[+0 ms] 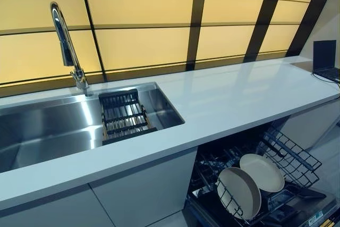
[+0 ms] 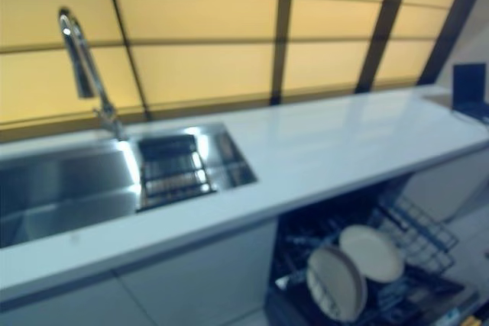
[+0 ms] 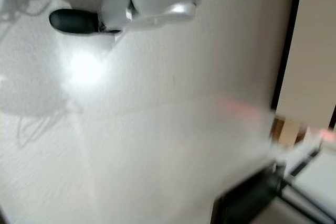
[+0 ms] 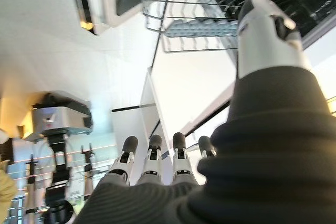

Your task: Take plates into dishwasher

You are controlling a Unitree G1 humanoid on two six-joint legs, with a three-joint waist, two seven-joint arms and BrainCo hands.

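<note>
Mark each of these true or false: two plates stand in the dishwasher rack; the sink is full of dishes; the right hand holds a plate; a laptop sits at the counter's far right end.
Two plates stand in the dishwasher rack: true.
The sink is full of dishes: false; it holds only a dark drain rack.
The right hand holds a plate: false; its fingers are straight and hold nothing.
A laptop sits at the counter's far right end: true.

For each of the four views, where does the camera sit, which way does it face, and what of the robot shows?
Left eye view: head, looking down at sink, counter, plates in dishwasher rack; no hands.
Right eye view: same scene, no hands.
Left wrist view: faces a pale surface; one dark fingertip of the left hand.
Right wrist view: along right hand, fingers straight; shares the rack.
</note>
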